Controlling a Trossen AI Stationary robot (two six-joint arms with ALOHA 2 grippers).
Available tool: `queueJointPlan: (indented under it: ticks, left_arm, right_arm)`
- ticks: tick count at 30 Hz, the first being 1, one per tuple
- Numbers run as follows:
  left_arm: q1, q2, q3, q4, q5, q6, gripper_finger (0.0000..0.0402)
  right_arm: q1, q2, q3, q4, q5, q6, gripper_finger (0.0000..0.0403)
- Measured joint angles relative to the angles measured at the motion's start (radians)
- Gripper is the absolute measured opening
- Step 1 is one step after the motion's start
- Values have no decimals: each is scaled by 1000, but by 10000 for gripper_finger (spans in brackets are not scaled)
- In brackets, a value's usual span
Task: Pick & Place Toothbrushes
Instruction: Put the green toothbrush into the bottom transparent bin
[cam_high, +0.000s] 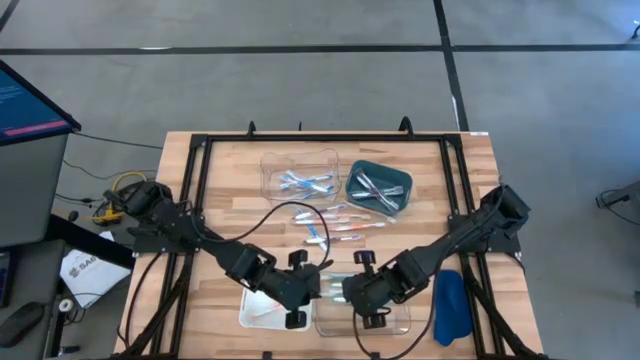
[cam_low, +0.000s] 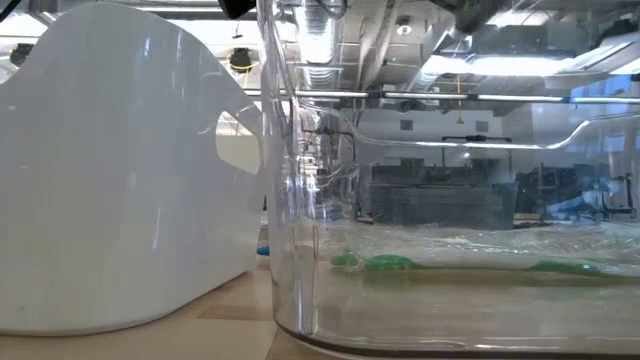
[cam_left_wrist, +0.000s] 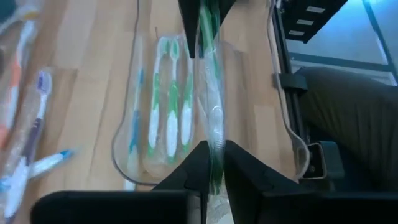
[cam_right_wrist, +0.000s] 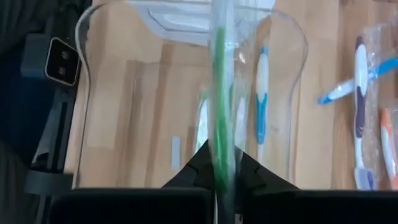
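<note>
- The high view looks straight down on the whole wooden table (cam_high: 230, 200), both arms and the grey floor around it.
- The low view sits at table-top height, pressed close against a clear tray (cam_low: 300, 200) and a white tray (cam_low: 120, 180), facing level into the room behind.
- The left wrist view looks past its own fingers (cam_left_wrist: 245, 177) close over the clear tray (cam_left_wrist: 121, 155).
- The right wrist view looks from the opposite side over the same clear tray (cam_right_wrist: 87, 74); both wrist views share it and one wrapped green toothbrush (cam_right_wrist: 221, 93).
</note>
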Motion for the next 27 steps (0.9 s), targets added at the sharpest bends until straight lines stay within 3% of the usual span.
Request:
queueJointPlan:
  ticks: [7, 15, 21, 27]
  left_arm:
    - [-18, -10, -2, 7, -12, 74, 86]
    - [-16, -12, -2, 42, -22, 122, 179]
    - [-21, -12, -2, 44, -23, 107, 217]
    - [-84, -25, -1, 131, -188, 171, 220]
  right_arm:
    - [28, -1, -1, -22, -12, 11, 6]
    - [35, -1, -1, -25, -9, 63, 4]
    - [49, -1, -78, -1, -6, 161, 4]
    - [54, -1, -160, 50, -23, 226, 6]
